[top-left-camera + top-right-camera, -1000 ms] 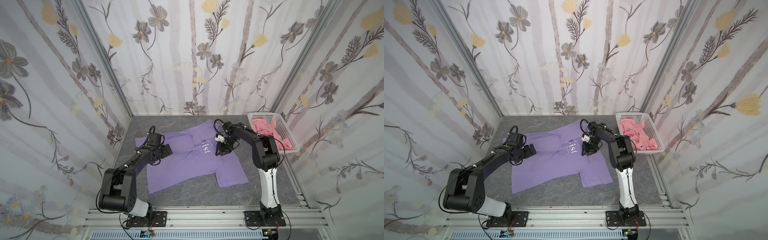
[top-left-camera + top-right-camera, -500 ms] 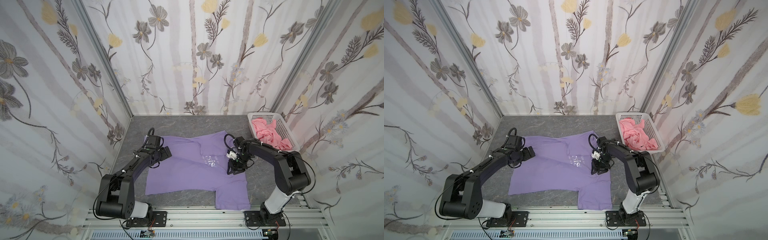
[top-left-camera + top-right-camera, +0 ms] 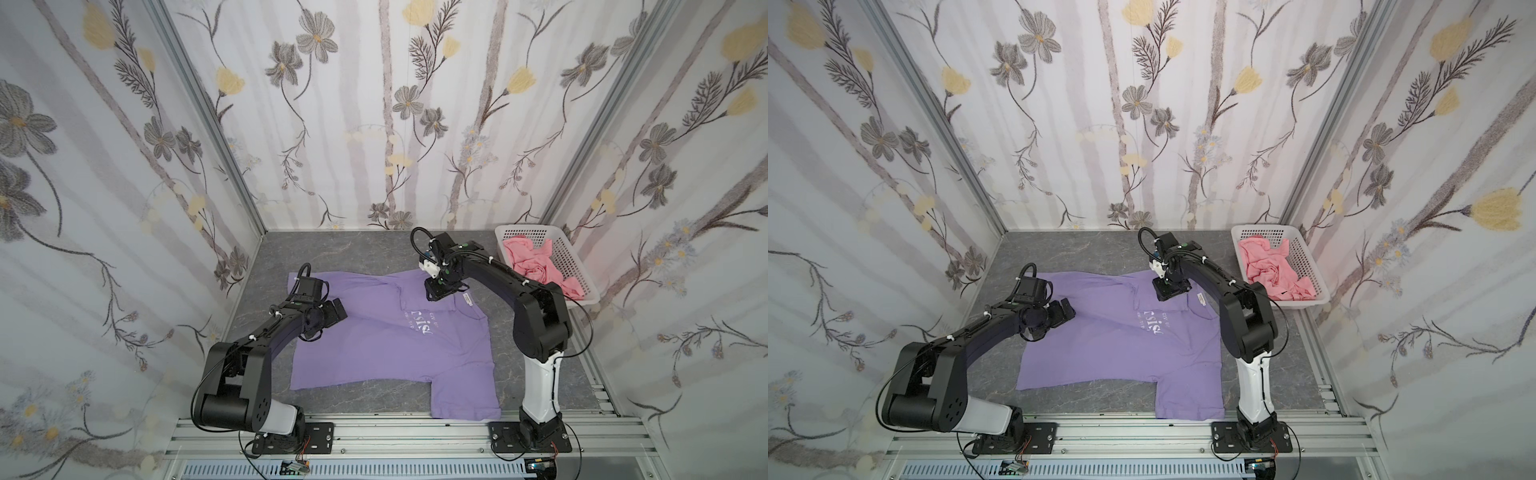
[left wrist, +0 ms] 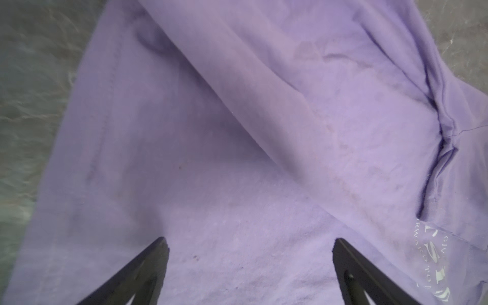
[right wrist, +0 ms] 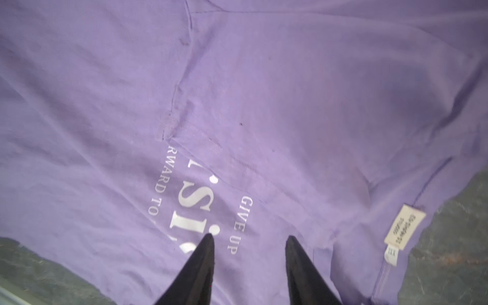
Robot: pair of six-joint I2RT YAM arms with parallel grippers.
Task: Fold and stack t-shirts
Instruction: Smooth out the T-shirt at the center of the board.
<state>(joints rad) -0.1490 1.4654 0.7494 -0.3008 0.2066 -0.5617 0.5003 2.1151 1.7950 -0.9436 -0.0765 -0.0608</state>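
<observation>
A lavender t-shirt lies spread on the grey table in both top views, its white lettering partly covered by a folded-over flap. My left gripper hovers open over the shirt's left side with bare cloth between its fingers. At the shirt's far edge, beside the neck label, my right gripper is open too; its jaws stand apart above the lettering and hold nothing. A crumpled pink t-shirt lies in the basket.
A white plastic basket stands at the back right against the wall. Flowered walls close in the table on three sides. An aluminium rail with both arm bases runs along the front edge, just below the shirt's near sleeve.
The purple shirt has slid toward the front rail. My right gripper came forward with it, then went back to the shirt's far edge. My left gripper shifted slightly nearer.
</observation>
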